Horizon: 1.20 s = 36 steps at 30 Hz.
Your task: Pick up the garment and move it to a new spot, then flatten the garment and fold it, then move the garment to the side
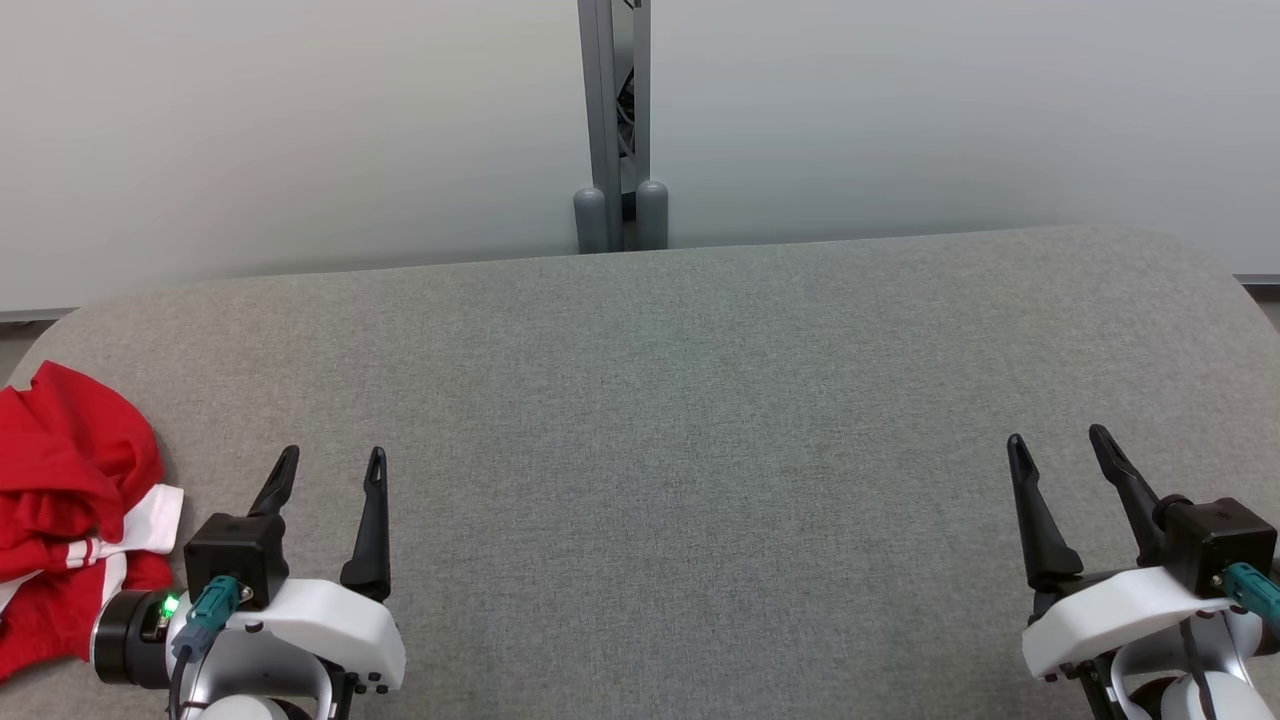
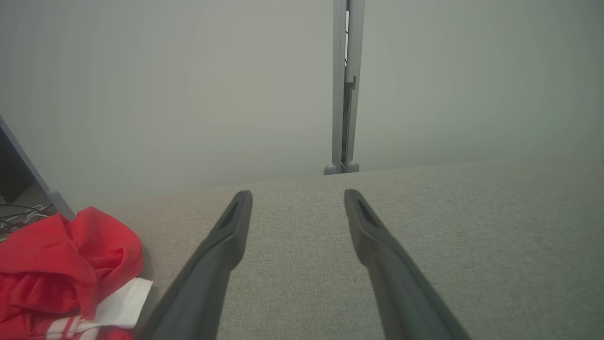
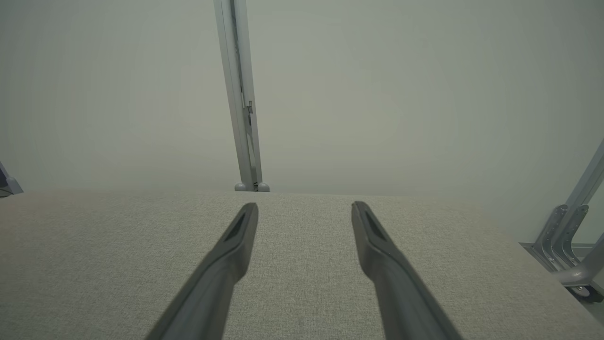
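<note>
The garment point(image 1: 70, 490) is a crumpled red piece with white trim, heaped at the far left of the grey table point(image 1: 680, 420), near its left edge. In the left wrist view the garment point(image 2: 66, 264) lies at the lower left, beside my fingers. My left gripper point(image 1: 333, 465) hovers open just right of the heap, with nothing between its fingers; the same gap shows in its own view point(image 2: 297, 196). At the lower right my right gripper point(image 1: 1060, 440) stands open over bare cloth, and it is just as empty in the right wrist view point(image 3: 304, 208).
A grey upright post point(image 1: 615, 120) with two rounded feet stands behind the table's far edge, against a pale wall. Metal brackets point(image 3: 566, 245) sit off the table's right end. Cables point(image 2: 21, 215) lie on the floor beyond the left edge.
</note>
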Available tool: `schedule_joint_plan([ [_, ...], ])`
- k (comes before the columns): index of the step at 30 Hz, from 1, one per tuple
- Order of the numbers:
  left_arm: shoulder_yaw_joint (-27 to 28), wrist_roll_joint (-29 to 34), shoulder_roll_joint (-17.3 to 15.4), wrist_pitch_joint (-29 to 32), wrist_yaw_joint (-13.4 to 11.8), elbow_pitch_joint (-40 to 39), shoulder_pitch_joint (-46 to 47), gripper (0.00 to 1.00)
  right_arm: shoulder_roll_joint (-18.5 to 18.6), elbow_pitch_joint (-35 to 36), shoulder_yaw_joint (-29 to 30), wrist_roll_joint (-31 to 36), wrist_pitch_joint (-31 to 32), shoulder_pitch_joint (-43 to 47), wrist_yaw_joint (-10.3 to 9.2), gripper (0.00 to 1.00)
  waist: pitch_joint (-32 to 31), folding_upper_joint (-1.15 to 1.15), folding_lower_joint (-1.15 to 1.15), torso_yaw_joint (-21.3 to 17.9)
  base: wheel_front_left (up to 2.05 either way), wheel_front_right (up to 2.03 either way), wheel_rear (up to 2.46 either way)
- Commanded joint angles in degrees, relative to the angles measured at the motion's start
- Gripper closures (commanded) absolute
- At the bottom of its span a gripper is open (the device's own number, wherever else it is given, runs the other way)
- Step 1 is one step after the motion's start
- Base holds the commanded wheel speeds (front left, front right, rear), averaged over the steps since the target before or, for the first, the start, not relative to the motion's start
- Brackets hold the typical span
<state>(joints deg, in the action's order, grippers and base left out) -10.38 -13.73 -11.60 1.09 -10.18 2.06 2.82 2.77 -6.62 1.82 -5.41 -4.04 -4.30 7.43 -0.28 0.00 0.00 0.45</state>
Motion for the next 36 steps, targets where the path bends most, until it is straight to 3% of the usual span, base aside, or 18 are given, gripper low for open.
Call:
schedule_joint_plan([
  [1, 0.1, -0.4, -0.1, -0.2, -0.4, 0.1, 0.0, 0.00, 0.2, -0.2, 0.3, -0.1, 0.0, 0.1, 0.10, 0.00, 0.0, 0.00, 0.00, 0.0, 0.00, 0.00, 0.00],
  [10, -0.3, -0.6, -0.3, -0.4, -0.5, 0.0, 0.5, 0.00, 0.2, -0.4, 0.5, -0.2, -0.3, 0.1, 0.10, 0.00, 0.1, 0.00, 0.00, 0.5, 0.00, 0.00, 0.00],
  [13, -0.4, -1.1, 0.0, -0.6, -0.5, 0.2, 1.4, 0.00, 0.2, -0.1, 1.3, -0.8, -0.4, 0.2, 0.10, 0.00, 0.2, 0.00, 0.00, 2.3, 0.00, 0.00, 0.00],
  [27, 0.6, -2.5, 0.6, -2.7, -1.2, 1.3, 3.4, 0.00, 0.3, 1.1, -1.1, -0.8, 0.6, -2.1, 0.10, 0.00, 2.5, 0.00, 0.00, 17.9, 0.00, 0.00, 0.00],
  [36, 1.8, -3.6, 0.6, -4.2, -1.6, 1.8, 3.2, 0.00, 0.3, 0.5, -2.9, -1.7, 0.5, -3.8, 0.10, 0.00, 3.4, 0.00, 0.00, 25.1, 0.00, 0.00, 0.00],
])
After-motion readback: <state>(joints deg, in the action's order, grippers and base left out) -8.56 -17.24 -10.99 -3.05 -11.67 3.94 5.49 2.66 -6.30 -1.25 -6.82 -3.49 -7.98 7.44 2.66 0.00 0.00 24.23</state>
